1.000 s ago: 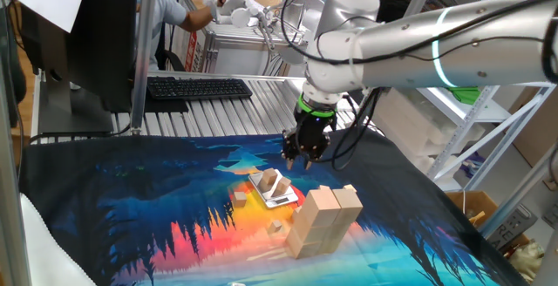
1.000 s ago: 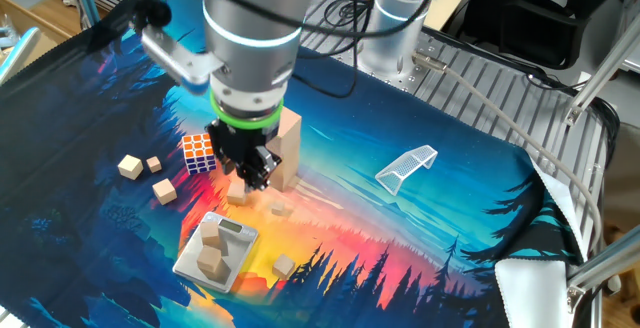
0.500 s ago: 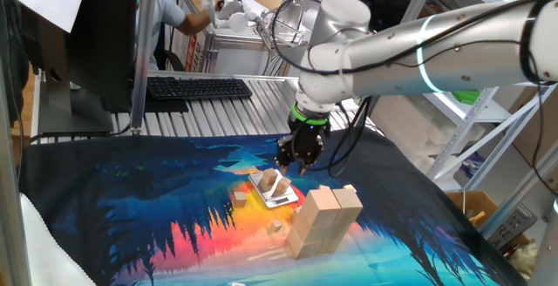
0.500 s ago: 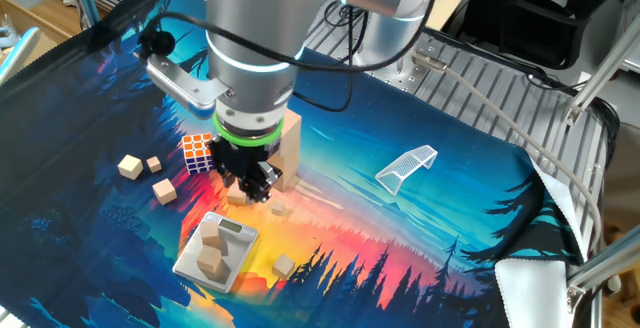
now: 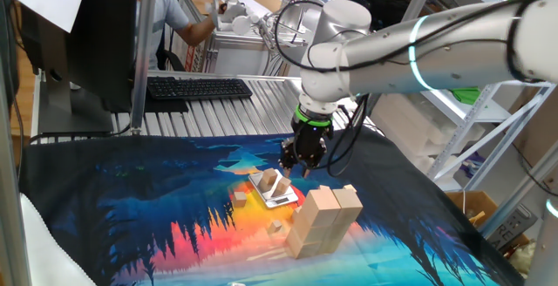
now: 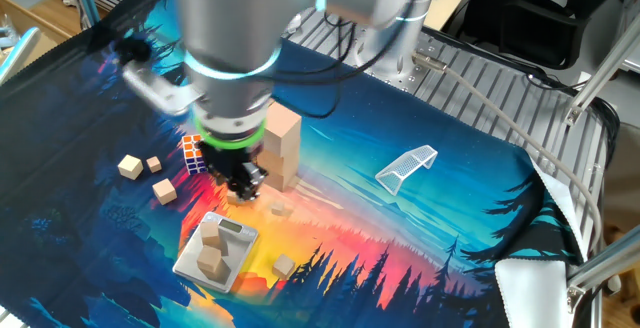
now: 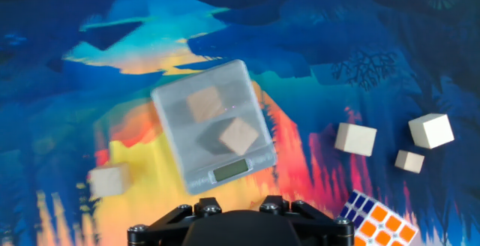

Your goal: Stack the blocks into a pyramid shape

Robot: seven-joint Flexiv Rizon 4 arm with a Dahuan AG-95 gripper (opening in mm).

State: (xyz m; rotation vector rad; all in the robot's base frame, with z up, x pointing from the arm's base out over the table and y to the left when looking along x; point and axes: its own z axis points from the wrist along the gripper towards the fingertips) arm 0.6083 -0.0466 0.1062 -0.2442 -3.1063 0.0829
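Note:
Several pale wooden bricks stand stacked as one pile [image 5: 323, 219] [image 6: 281, 146] on the printed cloth. Two small wooden blocks [image 7: 204, 103] [image 7: 238, 136] lie on the silver-grey scale [image 5: 281, 200] [image 6: 238, 232] [image 7: 180, 152]. Loose cubes lie around: three [image 6: 130, 166] [image 6: 154, 164] [image 6: 165, 192] left of the pile, one [image 6: 285, 265] by the scale and one [image 7: 106, 180] on the orange patch. My gripper [image 5: 299, 166] [image 6: 243, 186] hangs between the pile and the scale, above the cloth. Its jaws stand slightly open and I see nothing between them. In the hand view only its black housing [image 7: 240, 227] shows.
A Rubik's cube [image 6: 195, 153] [image 7: 379, 220] sits beside the brick pile. A white mesh piece [image 6: 408, 165] lies further right on the cloth. A keyboard [image 5: 199, 87] and a metal roller rack [image 5: 227, 112] sit behind the cloth.
My gripper has drifted away from the brick pile toward the scale and sits a little lower. The blocks and scale have not moved.

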